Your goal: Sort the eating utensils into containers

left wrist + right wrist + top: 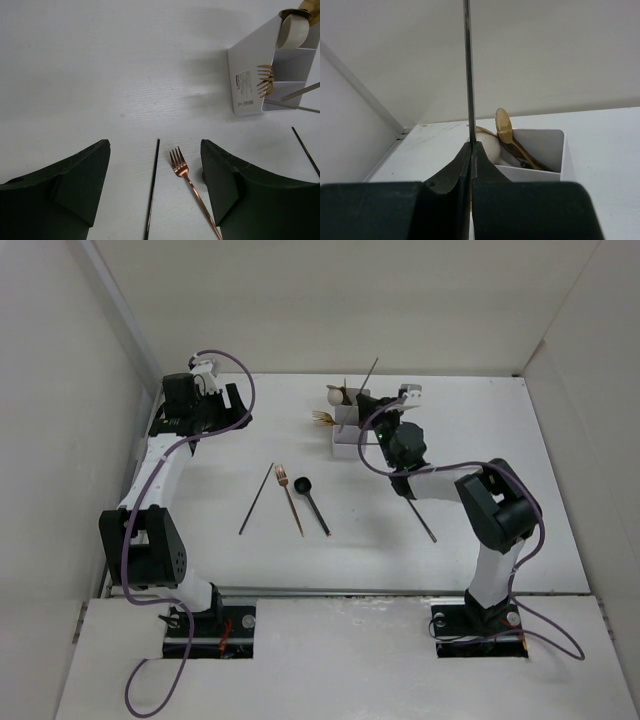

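Right pincer (471,150) clamped on slim dark chopstick (468,75) near white rectangular divided box (568,160); left pincer (155,150) gaping wide, empty.

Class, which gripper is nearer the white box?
Right. The right gripper is at the box's right side in the top view, jaws shut on a chopstick. The left gripper is far off to the box's left, jaws open, holding nothing.
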